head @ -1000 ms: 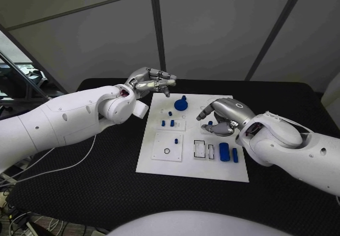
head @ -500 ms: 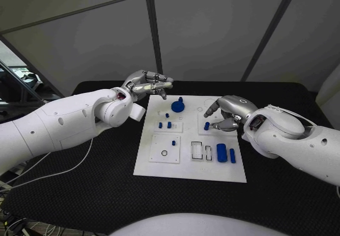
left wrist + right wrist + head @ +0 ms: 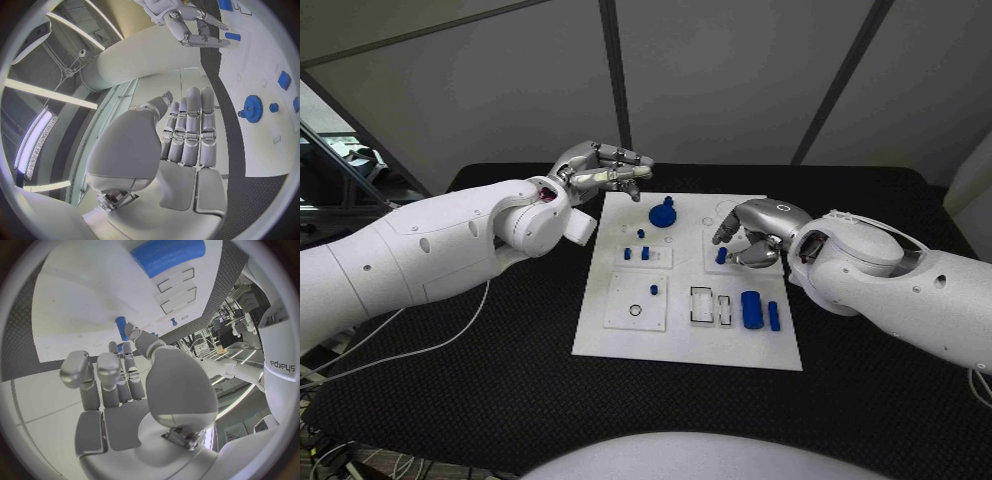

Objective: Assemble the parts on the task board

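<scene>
I see the white task board (image 3: 687,340) lying in the middle of the black table (image 3: 473,400). My right hand (image 3: 750,232) sits over the board's right side, thumb and fingers parted above a small blue peg (image 3: 721,256). My left hand (image 3: 600,170) hangs off the board's far left corner, fingers curled together and holding nothing. On the board I see a blue gear (image 3: 662,212), a thick blue cylinder (image 3: 753,309) near the right edge, and a slimmer blue bar (image 3: 773,315) beside it.
</scene>
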